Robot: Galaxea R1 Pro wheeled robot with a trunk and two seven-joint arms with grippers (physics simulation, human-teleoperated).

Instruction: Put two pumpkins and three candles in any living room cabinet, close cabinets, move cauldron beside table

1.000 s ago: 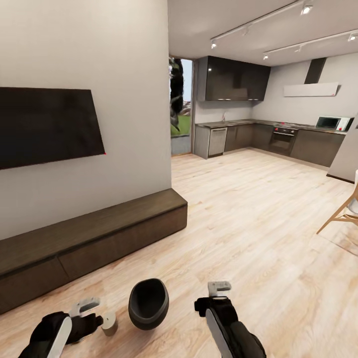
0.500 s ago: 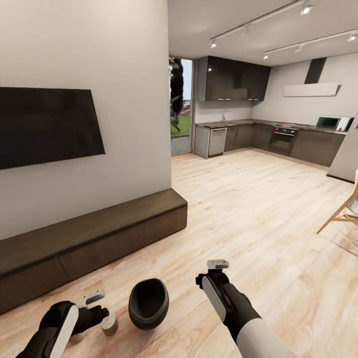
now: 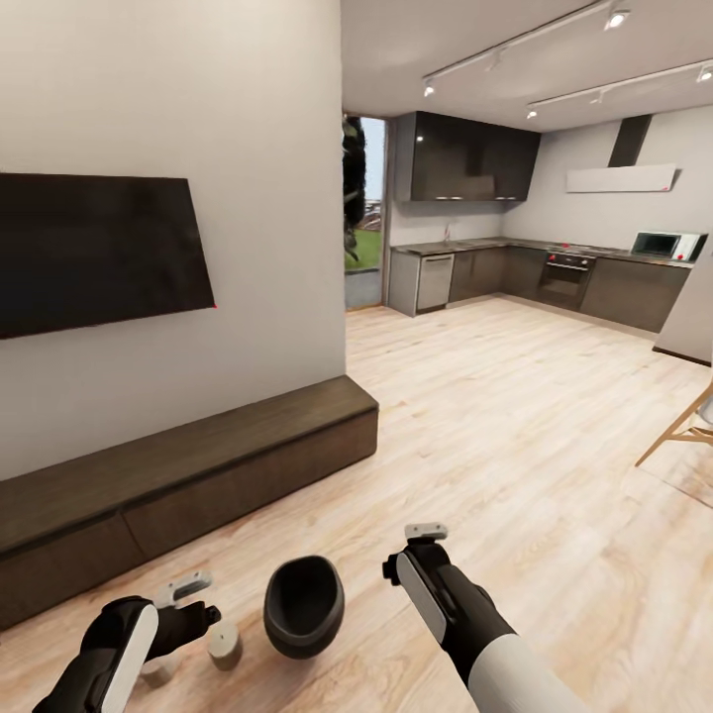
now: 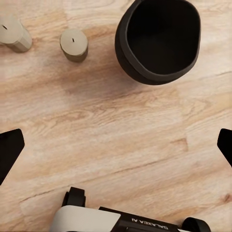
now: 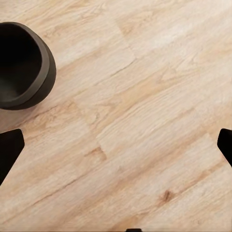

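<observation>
- While both grippers, left and right, hang spread wide and empty, two candles stand on the floor beside the cauldron.
- Risk: the left arm, reaching low, could topple a candle; the cabinet is shut.

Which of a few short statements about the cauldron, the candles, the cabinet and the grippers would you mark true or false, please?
1. The cauldron stands upright on the wood floor between the two arms. True.
2. A candle lies inside the cauldron. False: the left wrist view shows it empty, and two candles stand on the floor beside it.
3. The cabinet under the TV has all its drawer fronts closed. True.
4. The left gripper holds a candle. False: its fingers are apart over bare floor, with the candle standing free nearby.
5. The right gripper grips the cauldron's rim. False: it is open and apart from the cauldron.
</observation>
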